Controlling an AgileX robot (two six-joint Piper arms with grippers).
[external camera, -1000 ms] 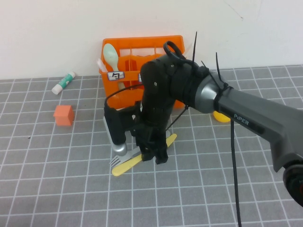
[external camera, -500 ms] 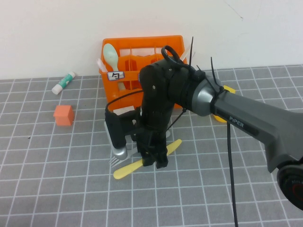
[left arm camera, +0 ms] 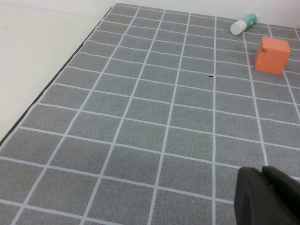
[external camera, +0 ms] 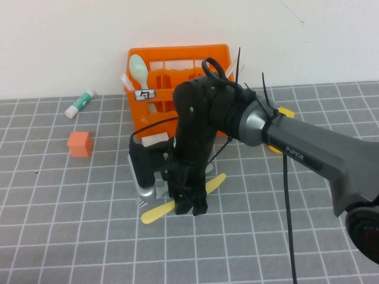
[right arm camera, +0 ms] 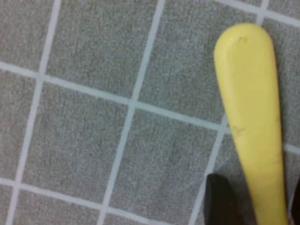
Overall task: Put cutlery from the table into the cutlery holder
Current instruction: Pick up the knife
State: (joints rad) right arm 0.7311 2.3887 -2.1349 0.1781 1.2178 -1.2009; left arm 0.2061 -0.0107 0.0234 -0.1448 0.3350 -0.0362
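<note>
The pale yellow knife [external camera: 161, 211] lies on the grey grid table [external camera: 59, 225] in front of the orange cutlery holder [external camera: 177, 54]. My right gripper [external camera: 188, 208] points down onto the knife's middle. In the right wrist view the knife [right arm camera: 251, 93] runs between the open fingers of my right gripper [right arm camera: 257, 187], with a gap beside one fingertip [right arm camera: 220, 197]. The light grey fork's tines [external camera: 141, 203] stick out beside the knife, mostly hidden under the arm. I cannot pick out the white knife. My left gripper [left arm camera: 268, 199] is shut and empty above bare table, out of the high view.
A mint spoon [external camera: 138, 68] stands in the holder. An orange cube [external camera: 79, 144] and a glue stick [external camera: 79, 103] lie at the left; both show in the left wrist view, the cube [left arm camera: 272, 55] and the stick [left arm camera: 243, 23]. A yellow object [external camera: 284, 112] is behind the right arm.
My right gripper has come down and slightly forward onto the yellow knife. The knife has shifted a little toward the front.
</note>
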